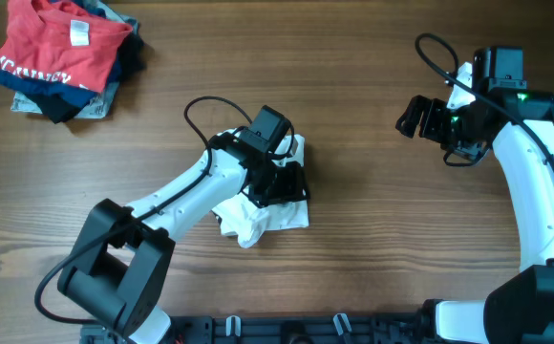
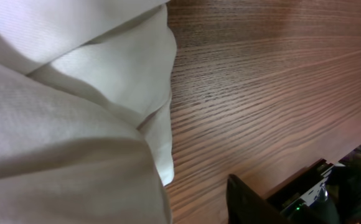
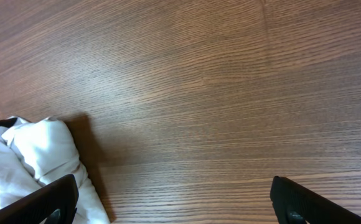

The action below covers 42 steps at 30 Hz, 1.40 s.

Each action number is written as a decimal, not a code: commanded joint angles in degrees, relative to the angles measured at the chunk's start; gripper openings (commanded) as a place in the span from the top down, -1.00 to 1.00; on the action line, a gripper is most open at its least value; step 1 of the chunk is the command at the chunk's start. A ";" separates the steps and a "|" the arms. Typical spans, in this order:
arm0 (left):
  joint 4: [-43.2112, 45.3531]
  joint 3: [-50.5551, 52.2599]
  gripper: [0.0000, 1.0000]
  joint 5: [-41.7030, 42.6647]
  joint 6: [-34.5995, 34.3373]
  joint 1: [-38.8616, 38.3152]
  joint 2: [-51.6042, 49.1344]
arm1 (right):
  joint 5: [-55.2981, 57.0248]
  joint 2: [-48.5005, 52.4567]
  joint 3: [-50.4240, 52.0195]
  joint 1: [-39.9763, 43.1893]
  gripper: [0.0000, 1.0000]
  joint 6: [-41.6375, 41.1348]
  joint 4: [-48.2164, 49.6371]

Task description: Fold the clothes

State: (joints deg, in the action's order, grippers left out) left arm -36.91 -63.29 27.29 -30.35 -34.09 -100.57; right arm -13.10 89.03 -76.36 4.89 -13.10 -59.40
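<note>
Bench: brown wood-grain, smooth and flat. White shirt: thin wrinkled cloth that lay bunched in a lump near the bench's middle. I judged the step to be spreading it out before any fold, which called for a hold on a hem or sleeve. My left gripper: sat on the lump; I could not tell its grip. My right gripper: spread wide, empty, toward the right edge.

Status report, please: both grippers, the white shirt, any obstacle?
Right gripper open, empty, off to the side. Left gripper low over white shirt, grip unclear. Shirt bunched, not flat. Clothes pile far corner, no obstacle.
</note>
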 commanded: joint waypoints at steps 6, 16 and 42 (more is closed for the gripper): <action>-4.63 -6.29 -1.00 1.77 3.98 0.46 10.69 | -1.18 0.22 0.00 0.00 -1.00 1.33 0.50; -17.92 -5.53 -1.00 -5.09 -5.84 24.87 14.47 | -1.18 0.24 0.00 0.00 -0.99 3.30 -0.17; -16.33 -4.37 0.40 2.16 26.88 26.14 -5.09 | -3.37 0.24 0.00 -0.04 -0.99 5.51 -1.38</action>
State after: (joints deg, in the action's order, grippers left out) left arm -53.69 -67.99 28.40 -4.40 -6.07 -105.12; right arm -15.44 89.03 -76.36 4.89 -8.69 -60.64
